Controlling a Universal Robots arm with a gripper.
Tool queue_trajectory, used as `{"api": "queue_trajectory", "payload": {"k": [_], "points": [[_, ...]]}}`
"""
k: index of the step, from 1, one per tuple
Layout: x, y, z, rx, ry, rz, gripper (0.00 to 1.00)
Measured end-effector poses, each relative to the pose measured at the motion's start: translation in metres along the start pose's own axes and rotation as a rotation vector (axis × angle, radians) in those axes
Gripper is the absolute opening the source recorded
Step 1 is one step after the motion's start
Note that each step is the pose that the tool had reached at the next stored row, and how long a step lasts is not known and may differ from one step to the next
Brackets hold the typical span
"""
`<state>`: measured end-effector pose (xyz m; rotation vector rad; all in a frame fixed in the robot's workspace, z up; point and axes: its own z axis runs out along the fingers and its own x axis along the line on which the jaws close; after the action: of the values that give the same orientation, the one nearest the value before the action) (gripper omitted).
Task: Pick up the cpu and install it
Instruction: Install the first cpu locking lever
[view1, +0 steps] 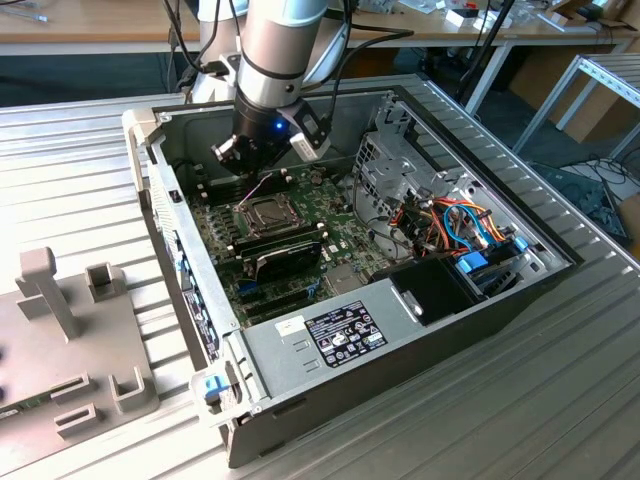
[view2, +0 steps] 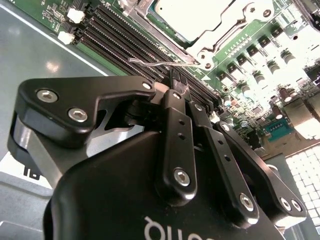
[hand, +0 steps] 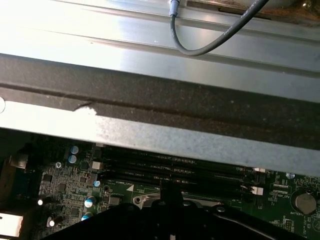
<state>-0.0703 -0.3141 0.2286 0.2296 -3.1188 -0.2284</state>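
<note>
The cpu (view1: 266, 212) lies flat in the motherboard socket, its dull silver top (view2: 192, 15) showing inside the hinged metal frame (view2: 215, 37), which is folded down over it. My gripper (view1: 255, 158) hangs just behind the socket in the exterior view, over the black memory slots (view2: 125, 37). In the second wrist view the two black fingers (view2: 172, 125) stand pressed together, and the gripper (view2: 176, 82) tips sit right at the thin wire socket lever (view2: 150, 63). I cannot tell whether they touch it. Nothing is held between the fingers.
The motherboard (view1: 300, 250) sits in an open computer case (view1: 400, 330) on a ribbed metal table (view1: 70, 160). Drive cage and coloured cables (view1: 450, 225) fill the exterior view's right side. The case wall (hand: 160, 95) rises close behind the gripper. A grey fixture (view1: 60, 340) stands at the exterior view's left.
</note>
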Motion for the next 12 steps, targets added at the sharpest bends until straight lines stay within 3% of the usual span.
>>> {"api": "queue_trajectory", "payload": {"k": [12], "points": [[-0.0006, -0.0016, 0.0019, 0.0, -0.0001, 0.0, 0.11]]}}
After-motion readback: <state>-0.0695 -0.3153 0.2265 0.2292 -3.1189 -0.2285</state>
